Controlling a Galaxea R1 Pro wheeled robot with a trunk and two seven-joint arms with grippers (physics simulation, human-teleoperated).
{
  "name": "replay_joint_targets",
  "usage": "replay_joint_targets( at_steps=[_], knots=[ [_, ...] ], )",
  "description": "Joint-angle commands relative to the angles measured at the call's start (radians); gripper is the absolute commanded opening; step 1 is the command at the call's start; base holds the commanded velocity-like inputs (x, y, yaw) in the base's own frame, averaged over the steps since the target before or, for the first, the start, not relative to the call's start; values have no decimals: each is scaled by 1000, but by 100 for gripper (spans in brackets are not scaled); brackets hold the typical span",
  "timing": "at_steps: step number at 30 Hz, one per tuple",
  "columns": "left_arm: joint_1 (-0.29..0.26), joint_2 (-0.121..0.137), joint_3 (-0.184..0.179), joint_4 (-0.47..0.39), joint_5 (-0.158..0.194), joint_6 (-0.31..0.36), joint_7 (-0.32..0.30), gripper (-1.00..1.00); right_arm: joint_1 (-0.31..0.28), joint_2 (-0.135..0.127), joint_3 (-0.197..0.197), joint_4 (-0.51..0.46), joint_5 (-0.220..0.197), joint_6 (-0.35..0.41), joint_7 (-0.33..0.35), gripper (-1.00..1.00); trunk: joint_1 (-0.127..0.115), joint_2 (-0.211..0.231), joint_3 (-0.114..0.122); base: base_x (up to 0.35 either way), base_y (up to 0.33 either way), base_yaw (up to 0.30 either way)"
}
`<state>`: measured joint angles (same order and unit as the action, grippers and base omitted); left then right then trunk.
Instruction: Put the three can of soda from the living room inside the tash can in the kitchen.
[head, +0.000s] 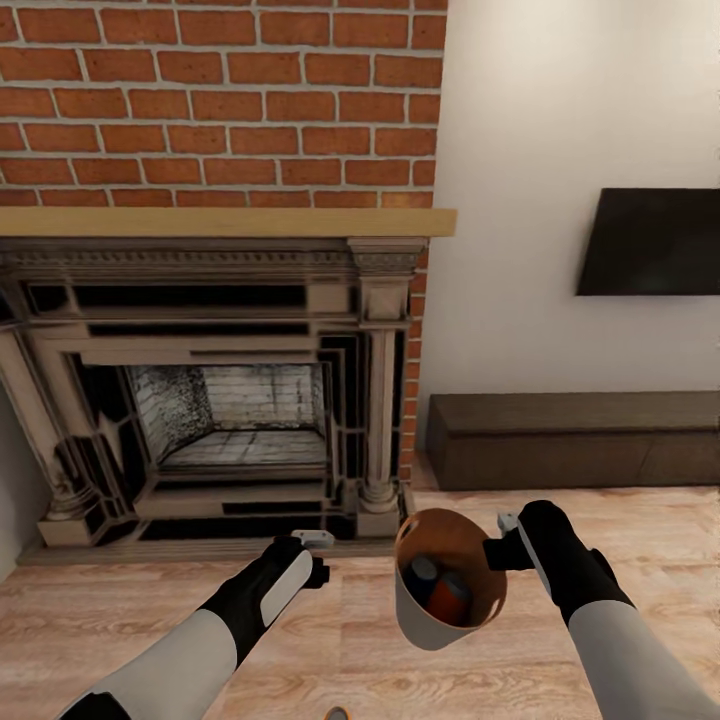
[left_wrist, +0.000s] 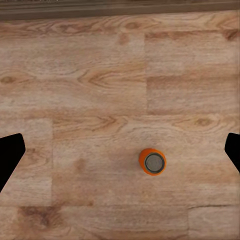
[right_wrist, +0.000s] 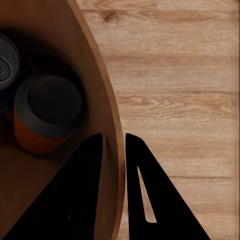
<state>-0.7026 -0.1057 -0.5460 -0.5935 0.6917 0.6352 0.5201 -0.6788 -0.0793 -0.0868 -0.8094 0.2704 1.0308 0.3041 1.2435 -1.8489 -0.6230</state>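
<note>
The tash can (head: 432, 628) hangs above the wood floor in the head view, tilted a little, with my right gripper (head: 500, 550) shut on its rim. One finger is inside the wall and one outside, as the right wrist view shows at the gripper (right_wrist: 114, 146) and rim (right_wrist: 107, 100). Two cans of soda lie inside the bin, one (head: 451, 597) orange with a grey top (right_wrist: 47, 117), the other (head: 421, 577) beside it (right_wrist: 7, 62). A third can of soda (left_wrist: 152, 161) stands upright on the floor below my open left gripper (left_wrist: 120, 152), near the head view's lower edge (head: 338, 713).
A red-brick fireplace (head: 215, 400) with a wooden mantel stands straight ahead. To its right are a low dark bench (head: 575, 438) and a wall-mounted black TV (head: 655, 243). Wood floor (head: 360, 640) stretches between me and the hearth.
</note>
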Motion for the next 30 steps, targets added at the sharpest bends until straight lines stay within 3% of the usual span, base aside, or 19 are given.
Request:
replay_joint_targets(
  at_steps=[1,13,30],
  knots=[
    [0,0,0,0,0,0,0,100,-1,0,-1,0,-35,4,7,-100,0,0,0,4,-1,-44],
    [0,0,0,4,0,-1,0,100,-1,-1,-1,-1,-36,5,9,-100,0,0,5,47,-21,-185],
    [0,-1,0,3,0,-2,1,100,-1,1,0,-1,-36,6,9,-100,0,0,13,298,-64,-259]
  ],
)
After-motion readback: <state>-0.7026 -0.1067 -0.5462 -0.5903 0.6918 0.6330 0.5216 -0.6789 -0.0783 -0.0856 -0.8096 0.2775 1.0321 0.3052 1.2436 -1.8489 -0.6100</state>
